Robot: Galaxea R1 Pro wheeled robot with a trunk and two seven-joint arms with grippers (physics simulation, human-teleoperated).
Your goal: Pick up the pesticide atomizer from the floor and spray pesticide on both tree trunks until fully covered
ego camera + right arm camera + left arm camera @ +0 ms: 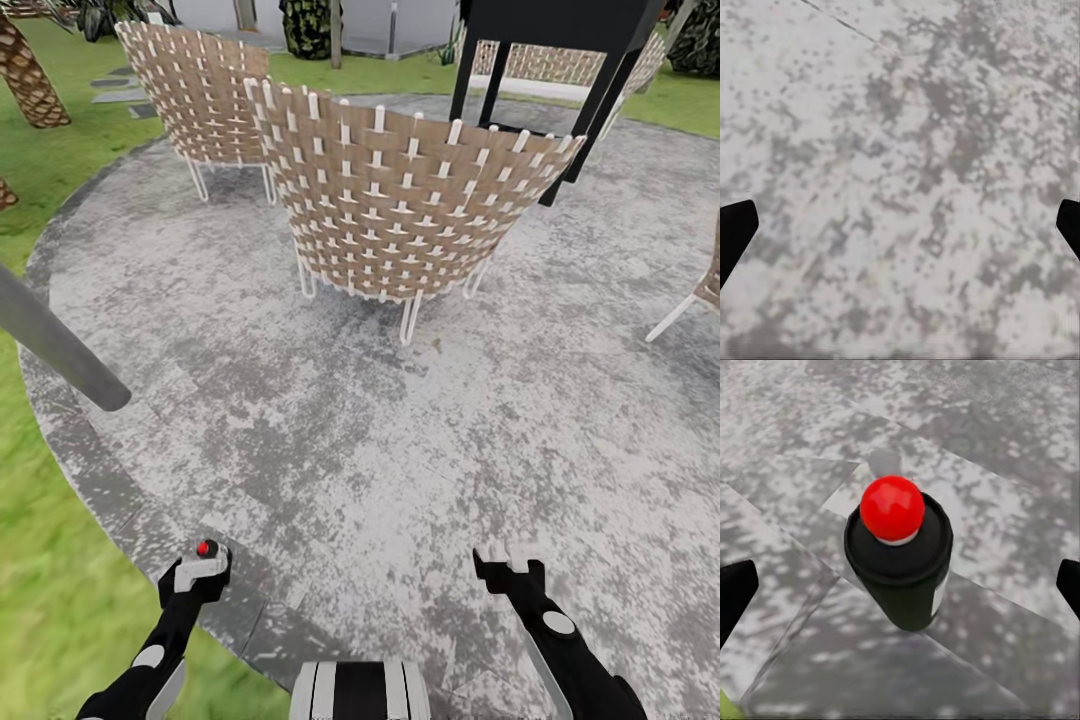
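Note:
The pesticide atomizer (900,562) is a dark bottle with a black collar and a round red cap, standing upright on the grey paved patch (400,450). In the head view its red cap (207,548) shows right at my left gripper (200,568), near the patch's edge. My left gripper is open: its black fingertips (735,589) stand far apart on either side of the bottle without touching it. My right gripper (500,562) is open over bare paving, with its fingertips (735,232) wide apart. The two tall trees show only their trunks, at the left edge of the head view.
Two woven wicker chairs (400,210) (195,90) stand ahead on the patch, with a black table (560,40) behind them. Another chair's leg (675,315) is at the right. A leaning grey pole (50,345) crosses at the left. Lawn (60,600) borders the paving, and two criss-cross palm trunks stand far left.

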